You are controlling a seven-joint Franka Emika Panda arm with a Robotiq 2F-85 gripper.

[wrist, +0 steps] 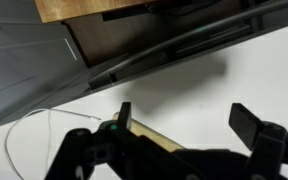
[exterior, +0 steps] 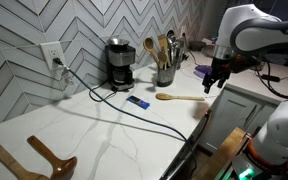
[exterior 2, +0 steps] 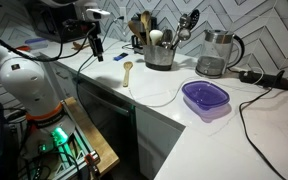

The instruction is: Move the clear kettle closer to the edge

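Observation:
The clear kettle (exterior 2: pixel 216 52) stands upright at the back of the white countertop, right of the grey crock (exterior 2: pixel 159 48), far from the front edge (exterior 2: pixel 144 104). It shows partly behind the crock in the exterior view with the coffee maker. My gripper (exterior 2: pixel 94 45) (exterior: pixel 216 82) hangs above the counter's front edge, well away from the kettle and in front of the crock. In the wrist view my gripper (wrist: pixel 184 125) is open and empty over the white counter, with a wooden spoon's handle (wrist: pixel 149 136) under one finger.
A wooden spoon (exterior 2: pixel 127 72) (exterior: pixel 181 97) lies on the counter near my gripper. A purple lidded container (exterior 2: pixel 205 98) sits in front of the kettle by the edge. A black-and-silver coffee maker (exterior: pixel 119 62), a blue item (exterior: pixel 137 101) and cables (exterior: pixel 134 110) are also there.

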